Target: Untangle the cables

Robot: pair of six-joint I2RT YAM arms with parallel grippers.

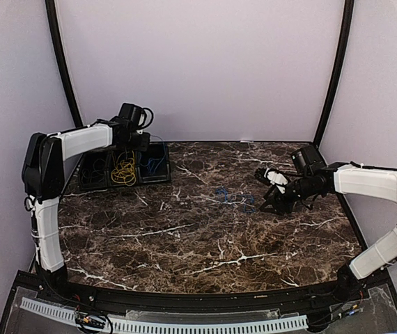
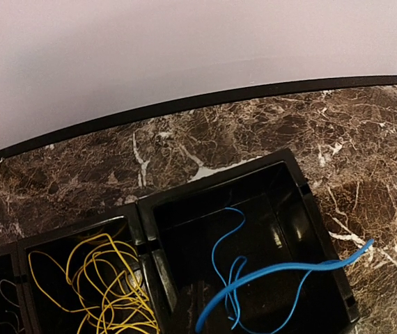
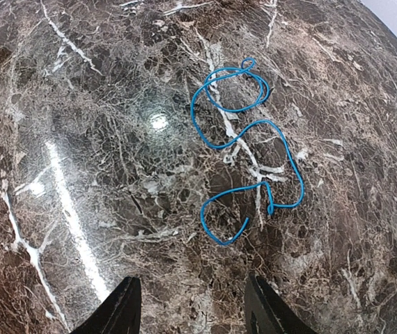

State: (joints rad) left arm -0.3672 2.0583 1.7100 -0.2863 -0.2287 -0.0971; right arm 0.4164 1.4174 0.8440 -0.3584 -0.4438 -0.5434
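Observation:
A black tray (image 1: 165, 175) stands at the back left. Its middle compartment holds the yellow cable (image 1: 123, 170) (image 2: 115, 296) in loose loops. In its right compartment lies a thin blue cable (image 2: 213, 257). My left gripper (image 1: 141, 142) hovers over this tray; its fingers show dark at the bottom edge of the wrist view. It is shut, and a thick blurred blue strand (image 2: 278, 268) rises from the bottom edge, apparently held. Another blue cable (image 1: 235, 198) (image 3: 230, 190) lies in loops on the table. My right gripper (image 1: 268, 202) (image 3: 193, 313) stands open just short of it, with nothing between its fingers.
The tray's left compartment (image 1: 94, 170) holds dark cable. The marble table (image 1: 184, 243) is bounded by a black rim and pale walls. The tray's wall (image 2: 146, 209) sits close under the left wrist.

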